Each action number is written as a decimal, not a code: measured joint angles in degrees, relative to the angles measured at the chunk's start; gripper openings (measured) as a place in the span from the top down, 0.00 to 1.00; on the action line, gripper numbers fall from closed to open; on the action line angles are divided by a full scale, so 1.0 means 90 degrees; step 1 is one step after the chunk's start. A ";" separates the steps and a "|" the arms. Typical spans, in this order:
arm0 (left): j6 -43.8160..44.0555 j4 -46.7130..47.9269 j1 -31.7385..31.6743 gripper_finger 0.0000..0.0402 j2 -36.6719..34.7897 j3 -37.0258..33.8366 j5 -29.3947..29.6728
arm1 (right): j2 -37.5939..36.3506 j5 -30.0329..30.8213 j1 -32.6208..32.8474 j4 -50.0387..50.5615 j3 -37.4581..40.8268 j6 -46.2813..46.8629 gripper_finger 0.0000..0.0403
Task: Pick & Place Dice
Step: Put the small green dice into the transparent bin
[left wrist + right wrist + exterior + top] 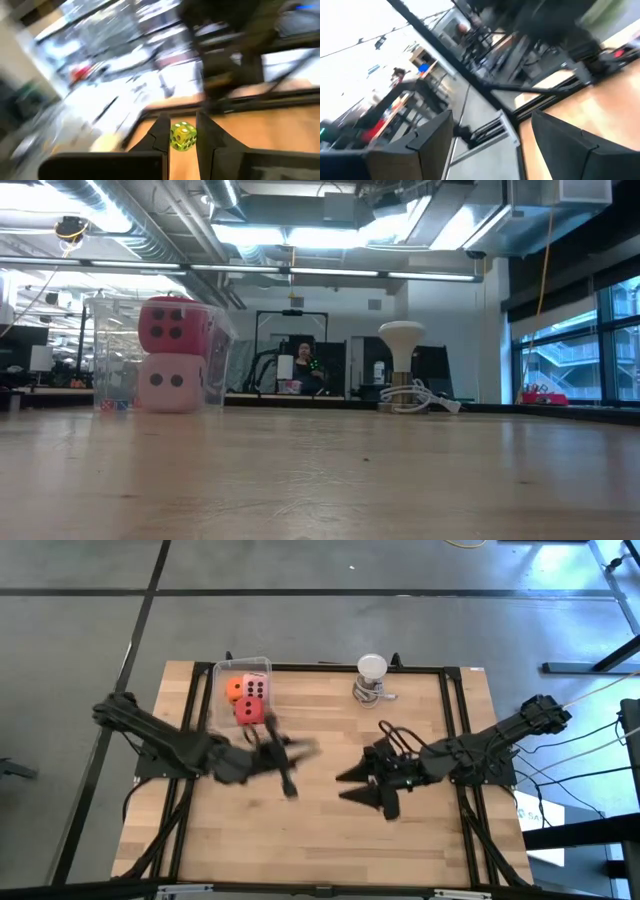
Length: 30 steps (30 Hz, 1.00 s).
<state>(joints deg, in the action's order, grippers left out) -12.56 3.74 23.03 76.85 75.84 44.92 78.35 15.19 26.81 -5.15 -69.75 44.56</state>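
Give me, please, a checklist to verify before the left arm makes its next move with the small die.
1. Small yellow die gripped between the fingers of the left gripper: ok.
2. Right gripper open, empty, apart from the left one: ok.
3. Red die resting squarely on pale pink die in the clear container: ok.
4. Room in the container for one more die: cannot tell.
5. White round-topped object standing away from the container: ok.

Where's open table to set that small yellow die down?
The near half of the table, in front of both hands, is bare. Crowded: the clear bin with its dice at the far left, and the white lamp at the far edge.
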 joint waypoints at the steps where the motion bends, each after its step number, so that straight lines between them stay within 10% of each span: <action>1: 0.0296 0.0384 -0.0043 0.93 -0.0207 0.0002 0.0226 | 0.0000 -0.0061 0.0008 -0.0003 -0.0001 0.0000 0.34; 7: 0.2097 0.3316 -0.0723 0.93 -0.1477 0.0002 0.0459 | 0.0000 -0.0098 0.0033 0.0007 -0.0001 -0.0007 0.35; 15: 0.4893 0.6987 -0.3530 0.93 -0.2544 0.0004 -0.0606 | 0.0000 -0.0054 0.0193 0.0008 -0.0001 -0.0030 0.35; 30: 0.3282 0.7816 -0.6966 0.93 -0.1448 0.0002 -0.3595 | 0.0000 -0.0058 0.0455 0.0010 -0.0001 -0.0022 0.35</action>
<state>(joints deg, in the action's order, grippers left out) 16.98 74.08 -39.67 63.82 75.85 12.56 78.35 14.67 30.91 -5.06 -69.76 44.36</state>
